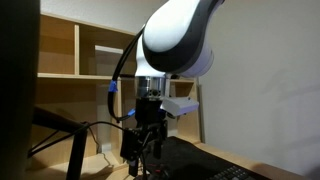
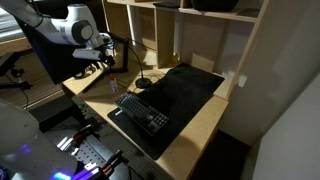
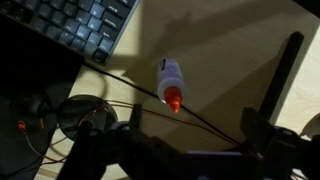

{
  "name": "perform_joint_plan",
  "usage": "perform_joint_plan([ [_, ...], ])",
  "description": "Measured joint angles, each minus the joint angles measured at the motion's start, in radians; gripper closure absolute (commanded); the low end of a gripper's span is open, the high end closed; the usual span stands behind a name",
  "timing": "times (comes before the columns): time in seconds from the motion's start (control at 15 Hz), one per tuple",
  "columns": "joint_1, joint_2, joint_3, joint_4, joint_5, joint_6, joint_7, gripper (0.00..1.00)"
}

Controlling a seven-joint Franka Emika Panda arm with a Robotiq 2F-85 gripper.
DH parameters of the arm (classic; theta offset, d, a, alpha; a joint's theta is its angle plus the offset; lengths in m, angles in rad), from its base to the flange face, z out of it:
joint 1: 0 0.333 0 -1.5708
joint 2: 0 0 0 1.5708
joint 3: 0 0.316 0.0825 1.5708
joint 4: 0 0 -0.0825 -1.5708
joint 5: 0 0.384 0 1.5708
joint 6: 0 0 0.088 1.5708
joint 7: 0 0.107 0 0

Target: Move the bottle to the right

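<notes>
A small white bottle (image 3: 170, 78) with a red cap stands in the wrist view on the light wooden desk, its cap pointing toward my gripper (image 3: 193, 112). The gripper hangs above and just short of it, open, with nothing between its dark fingers (image 3: 254, 122). In an exterior view the bottle (image 2: 113, 88) is a tiny shape near the desk's far left edge, below the gripper (image 2: 103, 63). In an exterior view the gripper (image 1: 148, 150) hangs low under the big white arm, and the bottle is hidden.
A black keyboard (image 2: 142, 110) lies on a black mat (image 2: 188, 85) on the desk. Thin cables (image 3: 120, 78) cross the desk by the bottle, and a dark post (image 3: 281, 75) stands to its right. Wooden shelves (image 2: 160, 30) line the back.
</notes>
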State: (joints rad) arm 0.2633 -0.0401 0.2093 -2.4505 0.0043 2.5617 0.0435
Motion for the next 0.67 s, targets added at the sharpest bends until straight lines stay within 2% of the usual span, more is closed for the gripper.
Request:
perform_joint_plan([
  [0.27, -0.005, 0.092, 0.0, 0.034, -0.002, 0.031, 0.083, 0.0],
  [0.67, -0.004, 0.103, 0.0, 0.045, 0.0, 0.031, 0.094, 0.0],
])
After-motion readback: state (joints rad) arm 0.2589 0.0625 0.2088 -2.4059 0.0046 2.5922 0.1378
